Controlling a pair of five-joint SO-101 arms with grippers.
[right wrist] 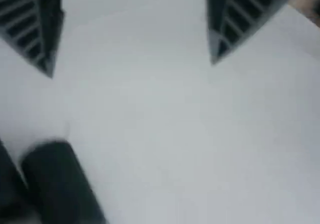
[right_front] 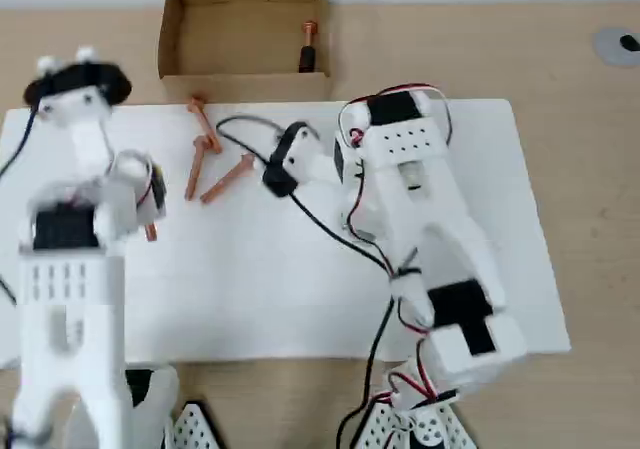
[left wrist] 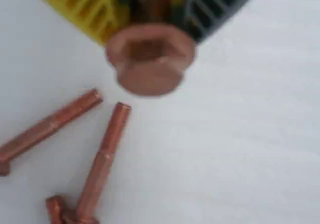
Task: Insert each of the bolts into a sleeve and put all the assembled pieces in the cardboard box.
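My left gripper (left wrist: 150, 29), one finger yellow and one black, is shut on a copper bolt (left wrist: 150, 59) whose head faces the camera. In the high view this gripper (right_front: 146, 219) hangs over the white mat's left side, with the bolt's tip (right_front: 151, 233) poking out below. Three loose copper bolts (right_front: 205, 159) lie on the mat in front of the cardboard box (right_front: 180, 29). My right gripper (right wrist: 132, 65) stands open over bare mat, beside a black sleeve (right wrist: 55, 184). One assembled piece (right_front: 308, 47) lies inside the box.
The white mat (right_front: 300, 289) covers most of the wooden table. A black cable (right_front: 330, 231) trails across it from the right arm. The box stands at the mat's far edge, open at the top.
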